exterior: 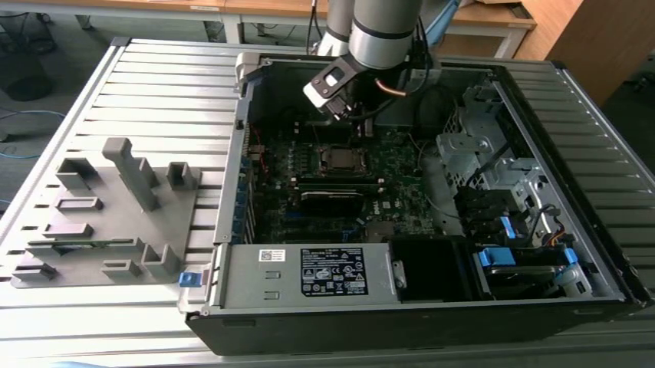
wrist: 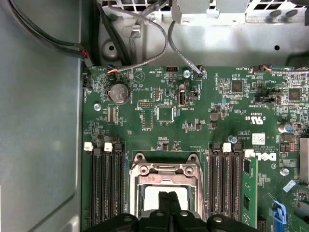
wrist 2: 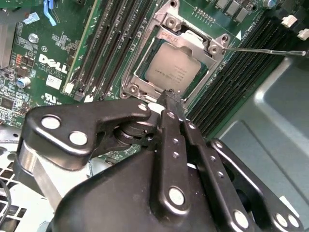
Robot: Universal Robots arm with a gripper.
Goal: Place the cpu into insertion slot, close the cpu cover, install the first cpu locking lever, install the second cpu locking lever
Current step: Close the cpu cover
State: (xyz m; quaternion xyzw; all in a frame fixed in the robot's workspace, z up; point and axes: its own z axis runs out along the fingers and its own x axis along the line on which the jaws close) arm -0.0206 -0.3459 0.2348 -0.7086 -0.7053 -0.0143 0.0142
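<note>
We log one cpu (wrist 2: 169,70): flat square, dull silver top, lying face-up in the insertion slot (wrist 2: 131,88), edges parallel to the long black memory slots (wrist 2: 112,43); thin metal cpu cover (wrist 2: 170,38) frames it; black gripper (wrist 2: 170,95) clenched, empty, at the slot's rim

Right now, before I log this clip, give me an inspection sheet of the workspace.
Surface: slatted metal table bearing an open computer case.
Job's things: cpu sits in the insertion slot, cpu cover lying around it; a thin locking lever sticks out sideways.
Clutter: grey fixture block on the table beside the case.
Grippers: gripper shut, tip over the slot's edge; contact unclear.
Cables: grey wires by the board's edge.
Surroundings: wooden desks beyond the table.
</note>
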